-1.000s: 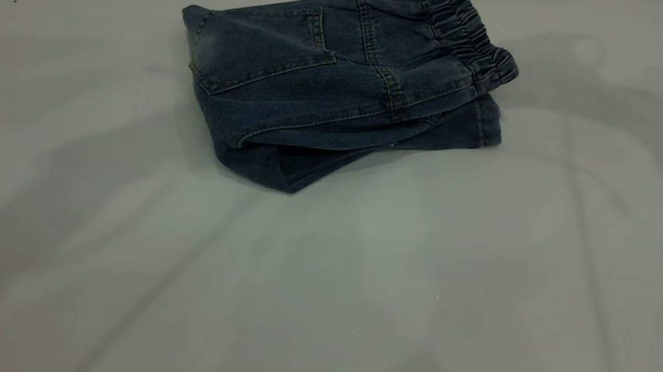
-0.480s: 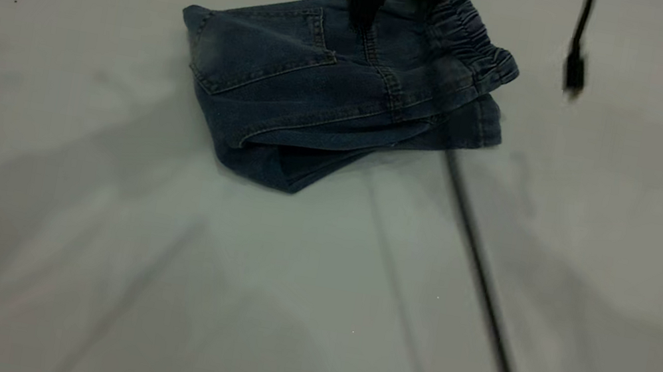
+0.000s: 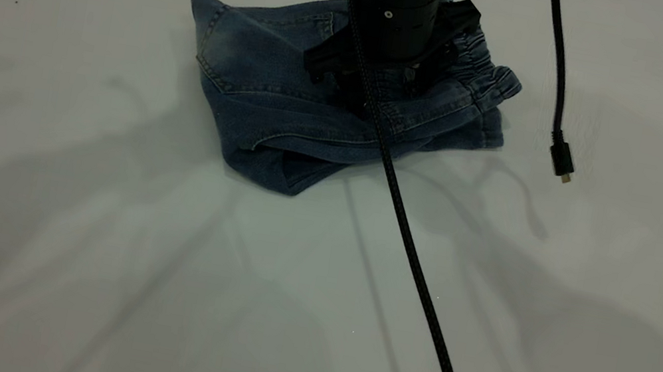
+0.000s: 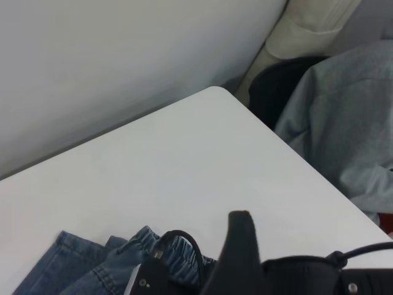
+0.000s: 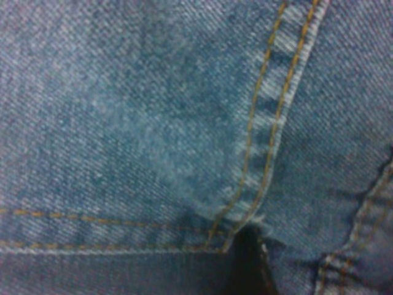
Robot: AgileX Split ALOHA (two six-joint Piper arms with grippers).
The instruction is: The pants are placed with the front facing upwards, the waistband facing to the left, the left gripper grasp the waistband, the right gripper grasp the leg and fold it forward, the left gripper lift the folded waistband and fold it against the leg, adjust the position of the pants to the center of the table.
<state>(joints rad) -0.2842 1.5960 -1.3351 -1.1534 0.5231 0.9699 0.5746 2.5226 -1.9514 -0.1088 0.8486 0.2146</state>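
**Right tool planted on the folded pants, centring step in hand**

Right tool (image 3: 375,85) stood straight down on the pants (image 3: 290,112), its thick black wrist hiding the tip from the exterior view. The right wrist view was filled with denim and tan stitching, with only one dark tip of the tool (image 5: 249,265) at the picture's edge. Whether the tool was apart, together or clamped on cloth could not be told. Its braided cable (image 3: 414,254) ran from the wrist across the near desk.

Under it, the pants lay in a folded bundle, back patch pocket (image 3: 245,57) upward and the waistband (image 3: 490,81) at the bundle's far right. The bundle sat in the far part of the desk (image 3: 93,240), about midway between left and right.

Both folds looked done, so the step in hand was probably the last: shifting the pants to the middle of the desk. That move would call for steady downward pressure while drawing the bundle nearward, slowly enough that the lower layers travel with the top one rather than splaying.

The left tool (image 4: 241,243) was held high and off the cloth; its state could not be told either. A loose cable with a plug (image 3: 561,160) dangled at the right, clear of the pants.

No container was on the desk; the pocket lay flat, with nothing seen in it.
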